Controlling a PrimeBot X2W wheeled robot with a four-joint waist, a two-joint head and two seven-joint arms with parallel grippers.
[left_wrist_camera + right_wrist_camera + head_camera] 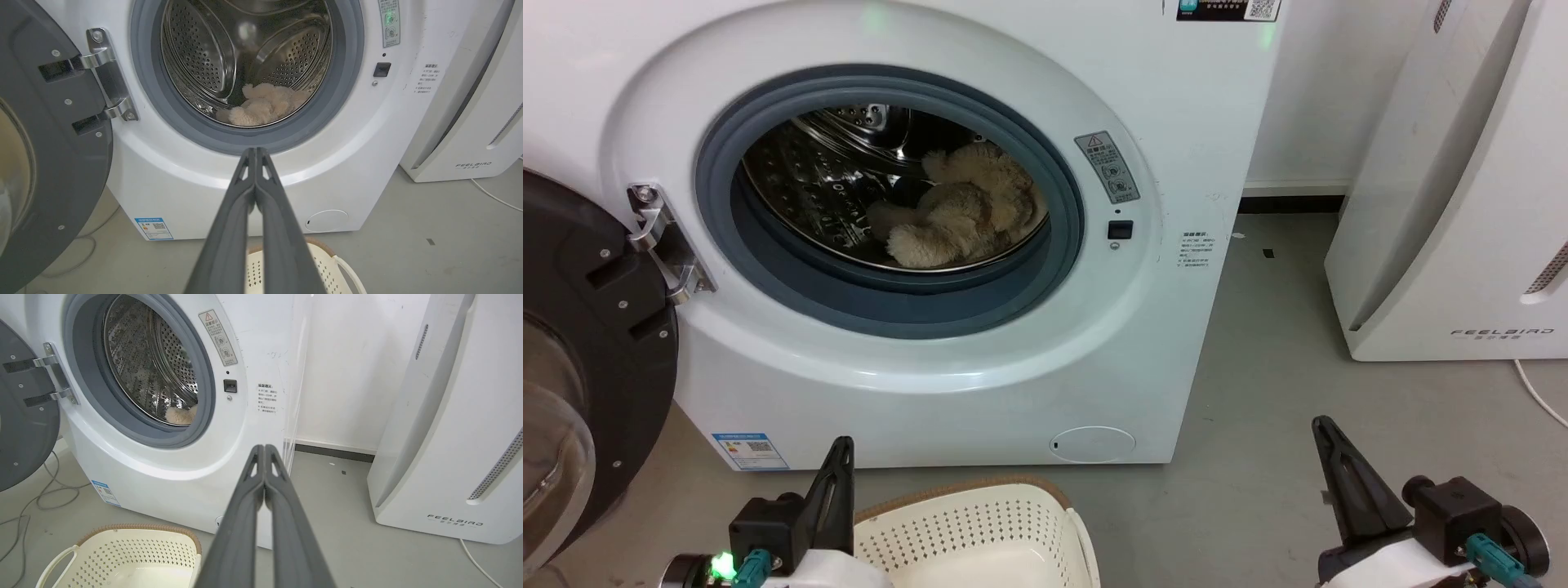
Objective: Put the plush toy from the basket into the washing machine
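One plush toy [968,214] lies in the one washing machine [1192,122], upper centre; one basket [968,523] sits bottom centre; the left gripper [841,447] and right gripper [1321,425], two in all, are clenched empty.

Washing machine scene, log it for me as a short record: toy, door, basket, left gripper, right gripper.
plush toy: lying in the steel drum of the washing machine
door: swung open to the left
basket: on the floor before the machine, visible part bare
left gripper: shut, holding nothing, by the basket
right gripper: shut, holding nothing
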